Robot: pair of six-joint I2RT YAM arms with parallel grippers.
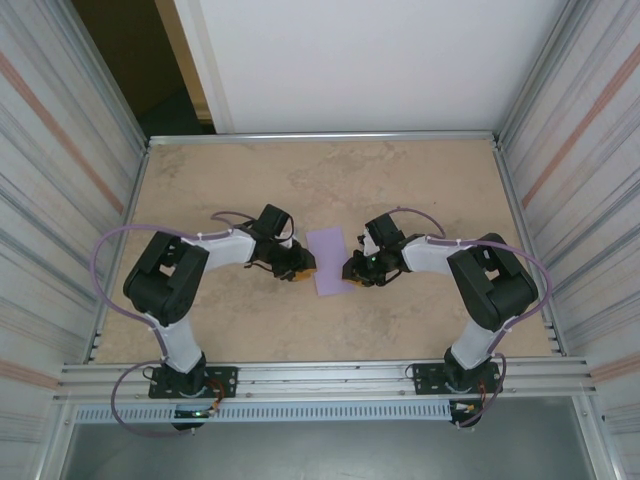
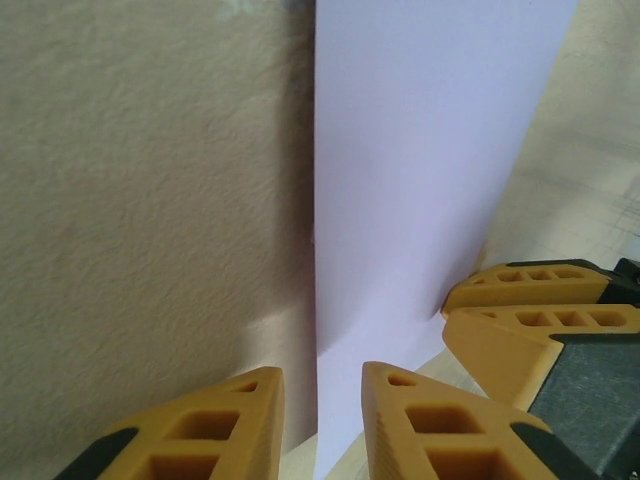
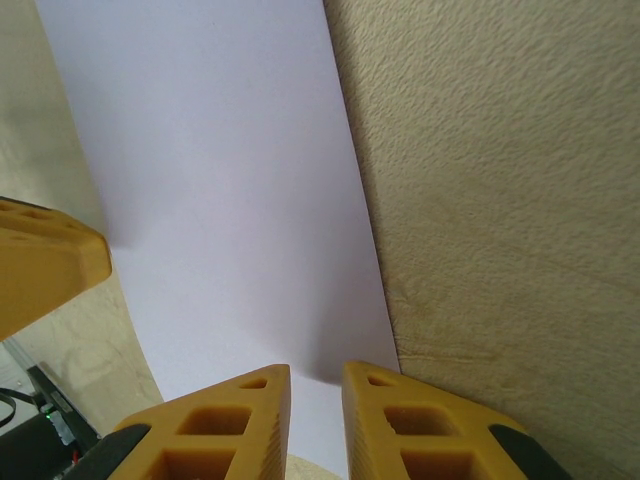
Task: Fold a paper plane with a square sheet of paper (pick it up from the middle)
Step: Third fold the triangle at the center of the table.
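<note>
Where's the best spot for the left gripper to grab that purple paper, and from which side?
Grip the purple paper by its left long edge, at the near end, coming from the left: it looks flat and thin, and the open left gripper straddles that edge.

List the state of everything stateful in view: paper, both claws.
square sheet of paper: shows as a narrow flat rectangle between the two claws, not a dart shape yet.
left claw: open, fingers straddling one edge of the paper.
right claw: open by a narrow gap, the paper's edge between its fingers.
</note>
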